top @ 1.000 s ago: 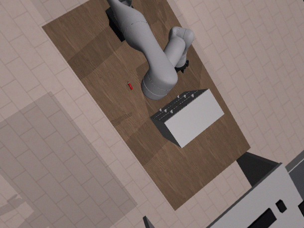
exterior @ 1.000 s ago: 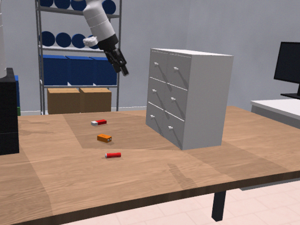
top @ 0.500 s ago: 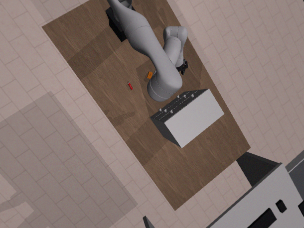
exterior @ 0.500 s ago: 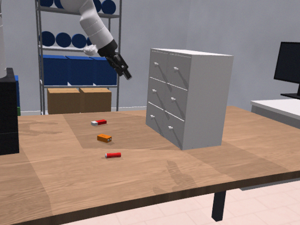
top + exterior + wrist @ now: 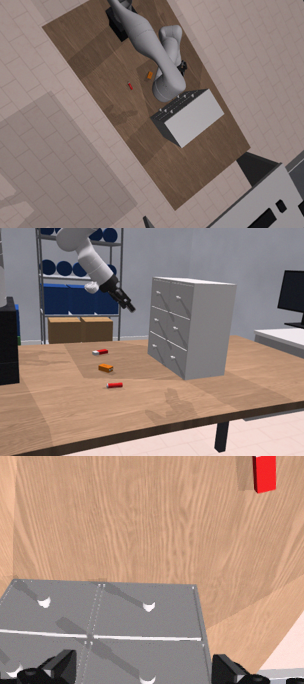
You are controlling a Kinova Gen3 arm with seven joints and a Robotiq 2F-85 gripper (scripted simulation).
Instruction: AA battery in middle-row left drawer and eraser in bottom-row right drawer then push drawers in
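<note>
Below and well to one side of the open gripper [image 5: 183, 72] [image 5: 132, 308] [image 5: 145, 671], one AA battery [image 5: 130, 86] [image 5: 114, 385] lies flat on the table [image 5: 199, 162] [image 5: 82, 412] [image 5: 125, 521]. Its long axis runs roughly at right angles to the drawer fronts, the silver end pointing away from the chest [image 5: 194, 118] [image 5: 212, 330] [image 5: 197, 611] and the red end towards it. The gripper's fingers stand wide apart with nothing between them; they slant downwards above the table, in front of the chest and apart from it.

Also lower than the gripper is one eraser [image 5: 100, 352] [image 5: 265, 475], red and white, its red end nearer the chest; the arm [image 5: 147, 42] [image 5: 95, 265] hides it from above. One orange block [image 5: 149, 75] [image 5: 105, 368] lies between battery and eraser, touching neither.

Ahead of the gripper stands one upright chest, with six drawers in three rows of two, all pushed in, and six white knobs [image 5: 171, 111] [image 5: 175, 328] [image 5: 149, 607], one per drawer.
</note>
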